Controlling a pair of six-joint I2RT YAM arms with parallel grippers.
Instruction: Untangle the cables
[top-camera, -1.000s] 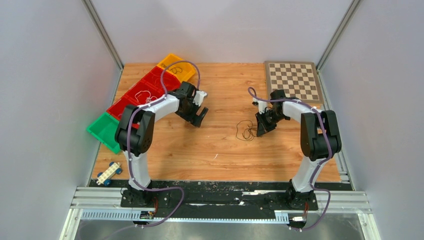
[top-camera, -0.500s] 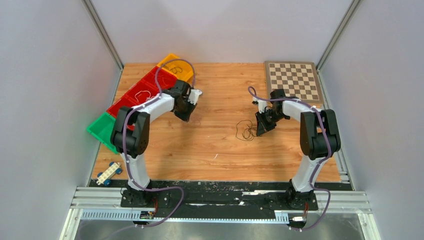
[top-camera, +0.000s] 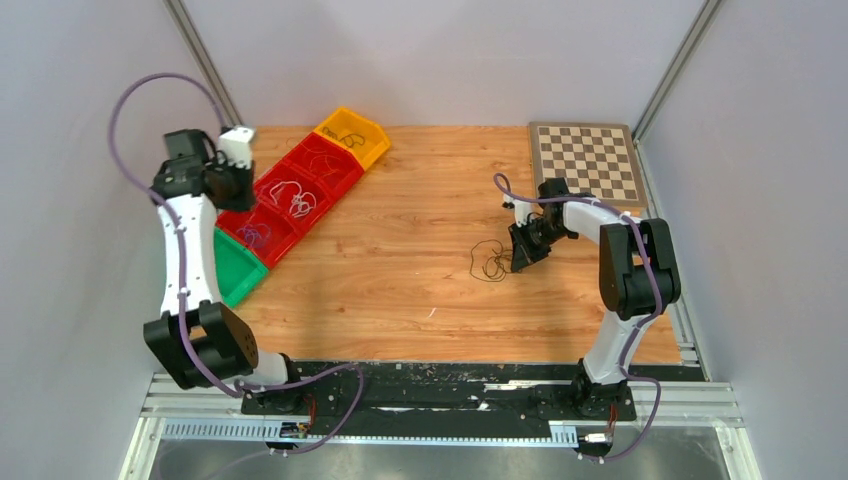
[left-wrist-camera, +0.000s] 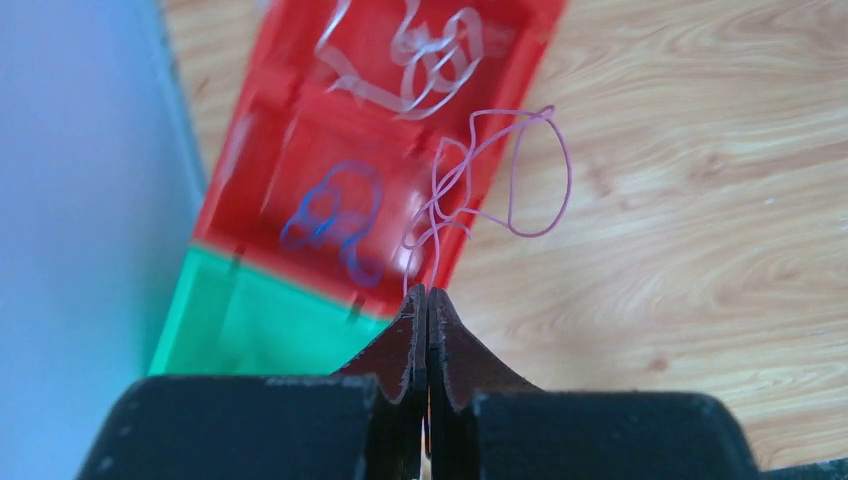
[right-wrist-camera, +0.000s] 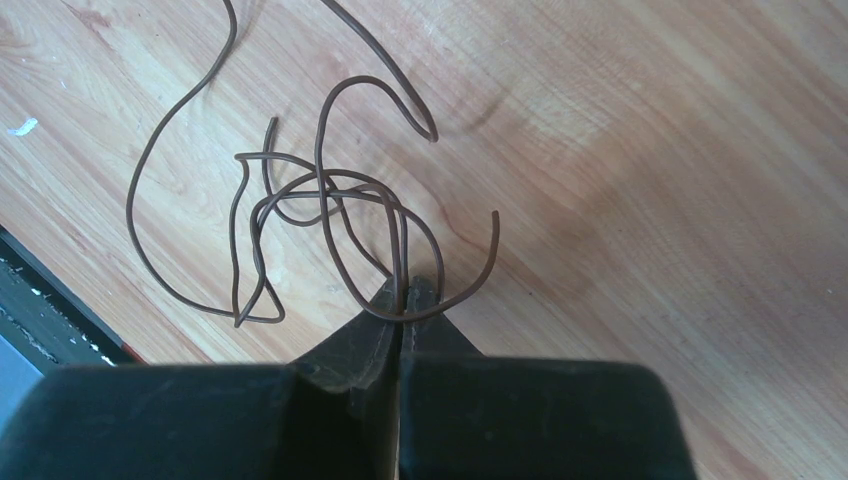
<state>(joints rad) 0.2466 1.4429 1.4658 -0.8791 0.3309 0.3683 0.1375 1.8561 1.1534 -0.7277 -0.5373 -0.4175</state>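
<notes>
My left jaws are pressed fully together on one end of a thin pink cable (left-wrist-camera: 520, 170). The cable curls out from the tips in open loops over the edge of a red bin (left-wrist-camera: 290, 140) and the wooden surface (left-wrist-camera: 700, 200). The left arm stands raised at the far left, above the row of bins. A blue cable (left-wrist-camera: 335, 215) lies coiled in the red compartment below, and a white cable (left-wrist-camera: 420, 50) lies in the next red compartment beyond it. A green bin (left-wrist-camera: 260, 320) adjoins at the near end and a yellow bin (top-camera: 352, 135) closes the far end. My right jaws are pinched shut on a dark brown cable (right-wrist-camera: 300, 200), low over the surface right of centre. It is a single thin strand that crosses itself in several loops, with loose ends curling free, and it rests on the surface just left of those jaws. A chessboard (top-camera: 587, 160) sits well apart in the far right corner.
</notes>
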